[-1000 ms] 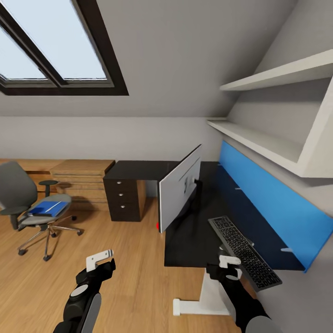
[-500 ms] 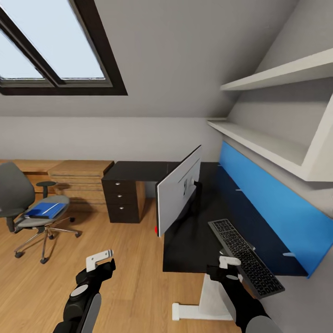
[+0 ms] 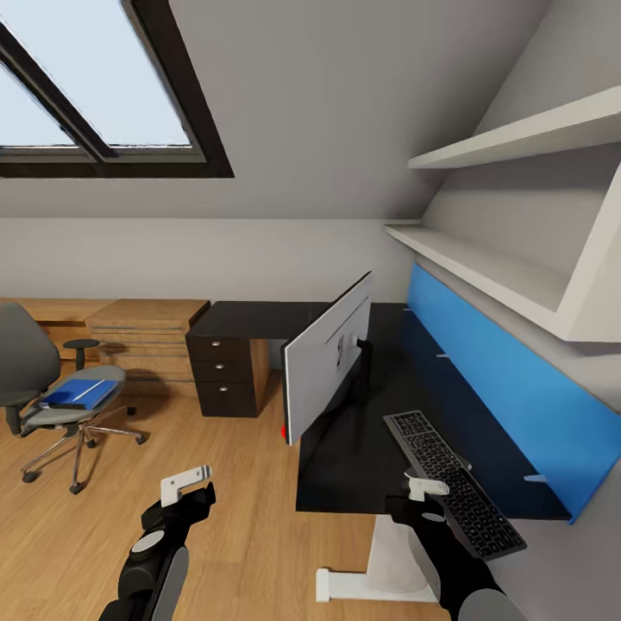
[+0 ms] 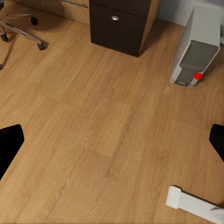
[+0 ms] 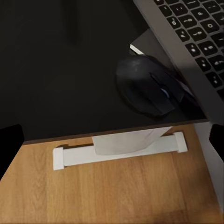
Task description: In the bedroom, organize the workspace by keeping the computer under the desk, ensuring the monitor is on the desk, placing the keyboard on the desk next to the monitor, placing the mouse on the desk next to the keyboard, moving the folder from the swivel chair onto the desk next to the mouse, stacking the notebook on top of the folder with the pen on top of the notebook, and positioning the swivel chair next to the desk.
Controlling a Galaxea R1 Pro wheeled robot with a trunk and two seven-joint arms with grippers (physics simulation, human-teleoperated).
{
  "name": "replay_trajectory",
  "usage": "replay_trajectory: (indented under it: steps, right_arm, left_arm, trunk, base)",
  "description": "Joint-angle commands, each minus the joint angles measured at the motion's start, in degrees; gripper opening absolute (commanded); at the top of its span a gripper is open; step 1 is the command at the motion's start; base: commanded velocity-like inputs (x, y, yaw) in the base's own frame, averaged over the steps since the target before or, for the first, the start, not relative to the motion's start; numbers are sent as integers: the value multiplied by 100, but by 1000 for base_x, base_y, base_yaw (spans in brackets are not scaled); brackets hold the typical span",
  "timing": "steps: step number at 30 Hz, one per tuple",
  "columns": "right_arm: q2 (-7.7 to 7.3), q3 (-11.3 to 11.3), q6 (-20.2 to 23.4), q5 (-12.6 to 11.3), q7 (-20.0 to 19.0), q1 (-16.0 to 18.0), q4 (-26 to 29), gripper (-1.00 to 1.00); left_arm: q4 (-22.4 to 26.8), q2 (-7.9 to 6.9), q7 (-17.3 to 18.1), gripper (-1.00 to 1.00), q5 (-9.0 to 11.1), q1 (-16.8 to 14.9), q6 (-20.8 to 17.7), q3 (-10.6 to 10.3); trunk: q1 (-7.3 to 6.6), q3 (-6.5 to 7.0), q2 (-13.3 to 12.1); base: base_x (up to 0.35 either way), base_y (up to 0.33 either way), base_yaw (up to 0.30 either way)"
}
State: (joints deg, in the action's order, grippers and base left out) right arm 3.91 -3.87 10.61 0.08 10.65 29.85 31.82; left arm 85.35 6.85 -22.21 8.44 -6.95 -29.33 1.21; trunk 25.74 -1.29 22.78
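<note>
Black desk (image 3: pixel 354 448) before us with monitor (image 3: pixel 326 366), keyboard (image 3: pixel 453 481) and mouse (image 5: pixel 147 91), folder (image 3: pixel 78 393) on the chair (image 3: pixel 52 397), computer (image 4: pixel 196 46) on floor, our left gripper (image 4: pixel 112 140) and right gripper (image 5: pixel 112 140) both spread, empty

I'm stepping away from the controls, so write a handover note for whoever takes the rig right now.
Left claw and right claw: both open, both empty.
Monitor and keyboard are on the desk; mouse sits beside the keyboard near the desk's front edge.
Computer stands on the floor by the drawers.
Folder lies on the swivel chair, away from the desk.
Left: folder to desk beside mouse, notebook and pen stacked on it, chair to desk.
</note>
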Motion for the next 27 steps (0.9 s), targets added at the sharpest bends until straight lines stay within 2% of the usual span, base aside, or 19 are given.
replay_trajectory:
  steps: [1, 10, 27]
  right_arm:
    - [5, -17, 42, 1, 7, 3, 12, 100]
    - [5, -17, 86, 1, 7, 3, 17, 100]
    - [8, -17, 106, 1, 7, 3, 17, 100]
  left_arm:
    - [8, 2, -37, 100, 61, -4, -16, 2]
    - [8, 3, -37, 100, 61, -4, -14, 2]
    - [8, 7, -37, 100, 61, -6, -16, 2]
  trunk:
    - [4, -14, 14]
    - [4, -14, 14]
    - [4, -14, 14]
  base:
    - [3, -84, 0]
    - [1, -115, 0]
    - [0, -6, 0]
